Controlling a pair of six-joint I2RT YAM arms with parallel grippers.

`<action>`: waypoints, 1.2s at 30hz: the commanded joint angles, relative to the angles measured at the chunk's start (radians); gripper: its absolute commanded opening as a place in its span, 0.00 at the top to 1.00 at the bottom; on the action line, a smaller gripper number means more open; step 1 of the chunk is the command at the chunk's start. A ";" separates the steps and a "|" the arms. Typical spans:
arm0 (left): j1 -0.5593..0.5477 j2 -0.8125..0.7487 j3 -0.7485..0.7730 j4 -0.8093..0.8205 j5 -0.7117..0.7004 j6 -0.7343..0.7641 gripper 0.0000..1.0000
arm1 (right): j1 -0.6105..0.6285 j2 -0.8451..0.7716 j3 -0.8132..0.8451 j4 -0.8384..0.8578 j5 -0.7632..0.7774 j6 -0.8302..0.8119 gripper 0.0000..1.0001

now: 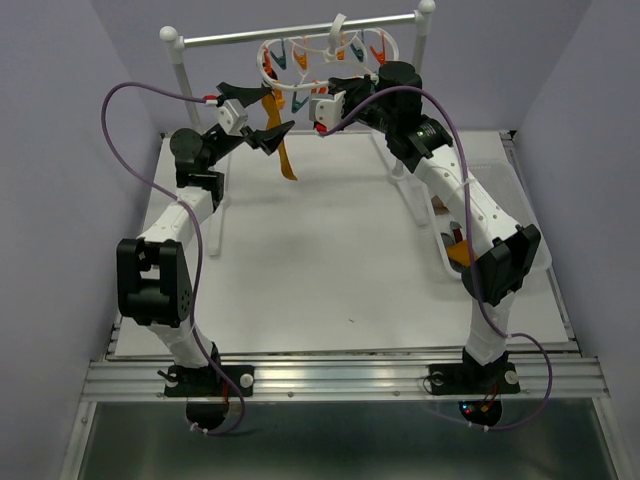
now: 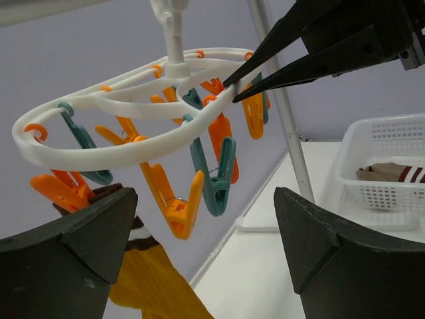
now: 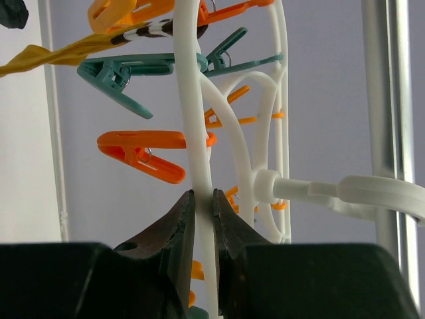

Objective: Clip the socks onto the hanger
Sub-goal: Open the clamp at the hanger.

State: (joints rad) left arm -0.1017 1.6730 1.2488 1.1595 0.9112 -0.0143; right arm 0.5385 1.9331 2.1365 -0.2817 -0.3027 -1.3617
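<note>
Lilac walls on three sides; white table (image 1: 300, 280) below, arm bases at its near edge.

Silver rail (image 1: 300, 33) on two white posts (image 1: 178, 70) across the far edge of the table.

White basket (image 2: 372, 139) on the table's right side, well apart from the rail's middle; folded socks (image 2: 392, 174) inside, one with a striped cuff.

Hanger (image 2: 133, 106): white oval ring hooked on the rail, roughly level, long axis along the rail. Orange and teal clips (image 2: 212, 173) dangling beneath it, most with nothing in them.

Right gripper (image 3: 202, 199): clenched on the hanger's outer rim, ring pinched between both fingertips, reaching in from the right in the overhead view.

Left gripper (image 1: 258, 115): jaws spread wide, nothing between them, raised just below the hanger's left end, aimed at the clips.

Mustard sock (image 1: 285, 155): clipped by its brown-and-white striped cuff in an orange clip at the hanger's left end. Long axis near vertical, cuff up, toe down, clear of the table. Just beside the left gripper, partly hidden behind one of its fingers (image 2: 66, 239) in the left wrist view; well apart from the right gripper's pinch point.
</note>
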 commanded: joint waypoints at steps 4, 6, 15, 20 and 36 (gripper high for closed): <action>0.005 0.020 0.096 0.059 0.052 -0.058 0.08 | 0.009 -0.011 0.000 0.015 0.020 -0.005 0.99; 0.005 0.028 0.125 0.033 0.049 -0.052 0.10 | 0.009 -0.013 0.000 0.015 0.019 -0.004 0.99; 0.005 0.073 0.193 -0.001 0.037 -0.062 0.19 | 0.009 -0.023 -0.010 0.016 0.011 -0.004 0.99; 0.005 0.071 0.195 -0.011 0.015 -0.052 0.27 | 0.009 -0.022 -0.006 0.015 0.010 -0.004 0.99; 0.005 0.100 0.210 0.035 -0.018 -0.102 0.38 | 0.009 -0.019 -0.004 0.015 0.013 -0.001 0.99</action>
State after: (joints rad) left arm -0.1009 1.7775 1.3998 1.1198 0.9047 -0.0959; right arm 0.5385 1.9331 2.1292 -0.2771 -0.2996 -1.3731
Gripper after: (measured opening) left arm 0.654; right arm 0.196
